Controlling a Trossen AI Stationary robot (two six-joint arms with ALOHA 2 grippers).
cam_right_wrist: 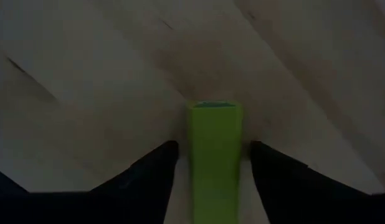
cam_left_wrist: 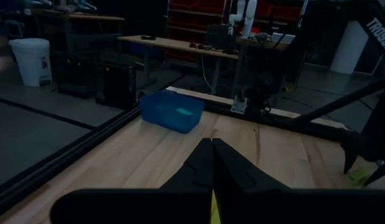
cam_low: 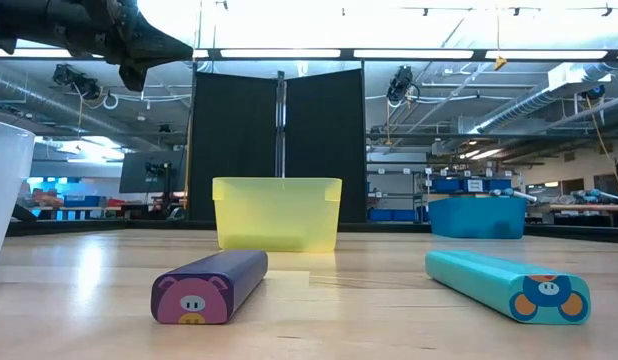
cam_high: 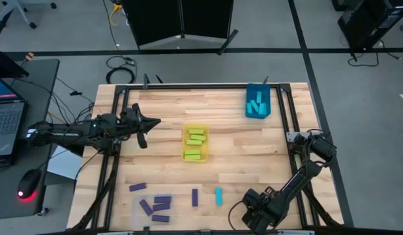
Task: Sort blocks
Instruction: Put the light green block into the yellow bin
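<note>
My right gripper [cam_right_wrist: 214, 155] is open, low over the wood near the table's near right corner [cam_high: 257, 212]. Its fingers stand on either side of a yellow-green block [cam_right_wrist: 214, 162] lying flat, with a narrow gap at each side. The arm hides this block in the high view. My left gripper [cam_high: 152, 122] is shut and hovers above the table, left of the yellow bin [cam_high: 195, 142], which holds yellow-green blocks. Cyan blocks lie in the blue bin [cam_high: 257, 103]. Loose on the table are a purple block [cam_low: 209, 288] and a cyan block [cam_low: 509, 285].
A clear bin [cam_high: 156, 207] at the near edge holds purple blocks, and another purple block [cam_high: 137, 187] lies beside it. Black rails [cam_high: 286, 117] frame the table. A laptop [cam_high: 6, 114] and a mouse [cam_high: 29, 186] sit beyond the left edge.
</note>
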